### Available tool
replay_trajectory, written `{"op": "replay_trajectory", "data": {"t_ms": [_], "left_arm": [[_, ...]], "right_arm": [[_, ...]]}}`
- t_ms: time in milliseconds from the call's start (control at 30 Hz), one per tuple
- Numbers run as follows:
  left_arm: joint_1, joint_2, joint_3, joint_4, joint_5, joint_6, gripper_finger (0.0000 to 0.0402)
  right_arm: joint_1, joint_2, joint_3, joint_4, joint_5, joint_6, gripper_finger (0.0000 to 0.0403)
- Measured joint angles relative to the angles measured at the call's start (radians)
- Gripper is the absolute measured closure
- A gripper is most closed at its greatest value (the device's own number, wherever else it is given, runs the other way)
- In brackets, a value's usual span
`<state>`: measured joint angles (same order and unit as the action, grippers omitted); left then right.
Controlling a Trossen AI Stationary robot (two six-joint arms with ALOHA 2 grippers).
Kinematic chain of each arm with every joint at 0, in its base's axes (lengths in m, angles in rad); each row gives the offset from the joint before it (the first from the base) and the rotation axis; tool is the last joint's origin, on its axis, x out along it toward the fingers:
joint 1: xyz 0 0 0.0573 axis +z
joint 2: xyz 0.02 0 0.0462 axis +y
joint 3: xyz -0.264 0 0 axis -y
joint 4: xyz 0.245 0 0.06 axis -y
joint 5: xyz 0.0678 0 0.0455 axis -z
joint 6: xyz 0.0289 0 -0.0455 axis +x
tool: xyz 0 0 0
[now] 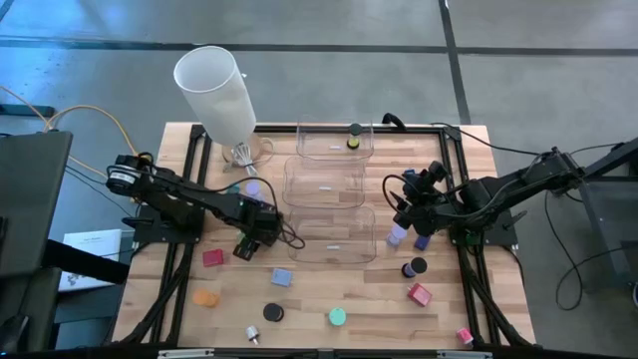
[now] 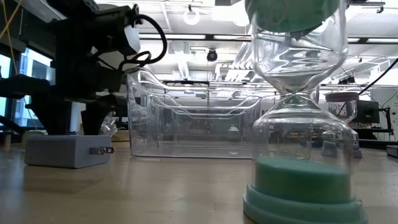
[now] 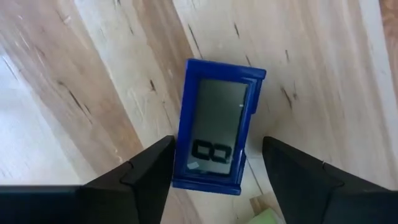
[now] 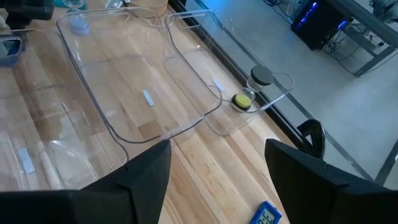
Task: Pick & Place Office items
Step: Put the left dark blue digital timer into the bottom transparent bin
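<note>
My left gripper (image 3: 217,142) (image 1: 245,242) is open and points down at the wood, just left of the nearest bin. A small blue timer with a grey display (image 3: 214,127) lies flat between its fingers, which stand on either side of it. A green piece (image 1: 242,252) lies close by. My right gripper (image 4: 217,149) (image 1: 403,221) is open and hovers right of the bins, holding nothing. A lavender piece (image 1: 397,236) and a second blue timer (image 4: 267,214) lie on the table under it. In the low view, the left arm (image 2: 87,56) stands over a grey-lavender block (image 2: 65,149).
Three clear bins (image 1: 299,143) (image 1: 289,181) (image 1: 295,239) stand in a row down the table's middle; the far one holds a small black-capped hourglass with yellow sand (image 4: 242,101). A tall white cylinder (image 1: 214,85) stands at the far left. Red (image 1: 213,257), orange (image 1: 205,297), black (image 1: 273,312) and teal (image 1: 338,316) pieces lie near the front edge.
</note>
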<state>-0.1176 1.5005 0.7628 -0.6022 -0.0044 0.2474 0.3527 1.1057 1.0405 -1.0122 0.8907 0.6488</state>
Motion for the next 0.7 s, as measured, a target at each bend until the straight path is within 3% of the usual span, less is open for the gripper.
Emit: {"op": "replay_trajectory", "data": {"t_ms": [300, 700], "left_arm": [[-0.012, -0.001, 0.0, -0.002, -0.002, 0.034, 0.0259], [-0.101, -0.112, 0.0, -0.031, -0.116, -0.024, 0.026]], "right_arm": [[0.0, 0.0, 0.0, 0.01, -0.002, -0.025, 0.0152], [0.0, 0.0, 0.0, 0.01, -0.013, -0.025, 0.0152]]}}
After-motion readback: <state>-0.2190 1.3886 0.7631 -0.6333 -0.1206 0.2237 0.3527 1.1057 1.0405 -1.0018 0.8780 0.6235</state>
